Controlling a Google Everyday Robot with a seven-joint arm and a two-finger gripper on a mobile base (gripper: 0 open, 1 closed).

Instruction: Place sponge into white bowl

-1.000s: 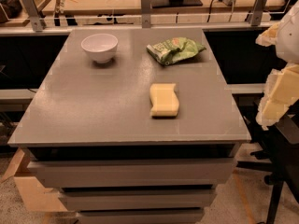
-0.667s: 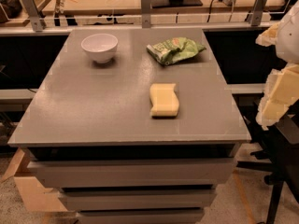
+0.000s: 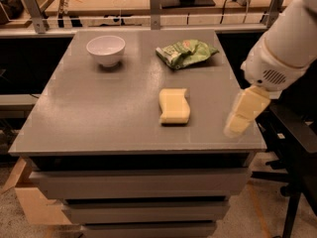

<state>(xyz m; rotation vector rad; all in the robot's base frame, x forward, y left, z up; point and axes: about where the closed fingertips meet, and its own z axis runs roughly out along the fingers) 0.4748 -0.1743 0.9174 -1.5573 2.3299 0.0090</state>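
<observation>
The pale yellow sponge lies flat on the grey table, right of the middle and toward the front. The white bowl stands upright and empty at the back left. My gripper, with yellowish foam fingers on a white arm, hangs over the table's right front edge, to the right of the sponge and apart from it. It holds nothing.
A green snack bag lies at the back right of the table, behind the sponge. Drawers sit under the table top. A workbench with metal posts runs behind it. A black chair stands to the right.
My arm has swung left, from beside the table to over its right front edge, nearer the sponge. The sponge, bowl and bag have not moved.
</observation>
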